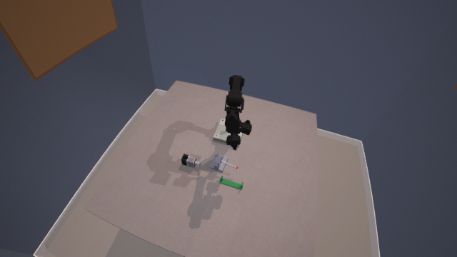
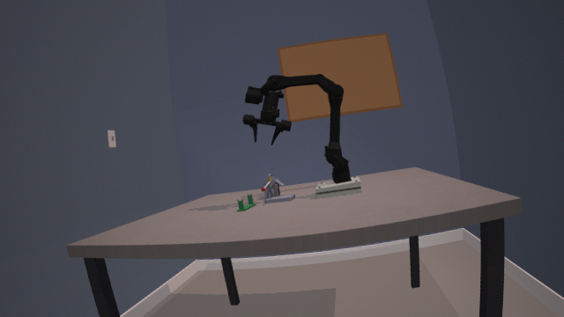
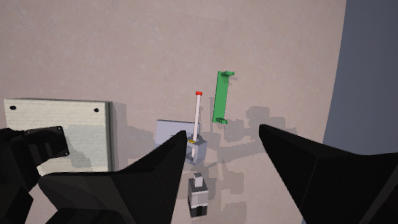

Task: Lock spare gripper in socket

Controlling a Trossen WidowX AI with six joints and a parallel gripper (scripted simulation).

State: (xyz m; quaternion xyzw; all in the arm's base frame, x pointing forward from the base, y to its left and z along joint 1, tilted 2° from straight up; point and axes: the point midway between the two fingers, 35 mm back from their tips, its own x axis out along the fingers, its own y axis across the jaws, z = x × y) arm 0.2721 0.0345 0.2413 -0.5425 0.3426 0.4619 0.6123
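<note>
The grey-blue mount (image 1: 216,162) (image 2: 279,199) (image 3: 170,132) stands on the table in front of the arm's base. The white lock pin (image 1: 229,164) (image 3: 197,112) with a red end runs through its socket and sticks out to one side; its red end (image 2: 263,189) also shows in the exterior view. The spare gripper (image 1: 189,160) (image 3: 198,194), grey with a black end, lies on the table beside the mount, its spigot toward the mount. My gripper (image 2: 263,143) (image 3: 222,132) is open and empty, pointing down high above the table.
A green rack (image 1: 231,183) (image 2: 247,208) (image 3: 221,97) with two upright ends stands near the pin's red end. The arm's pale base plate (image 1: 220,133) (image 2: 338,190) (image 3: 60,112) is behind the mount. The table (image 1: 271,200) (image 2: 374,211) carries all of them.
</note>
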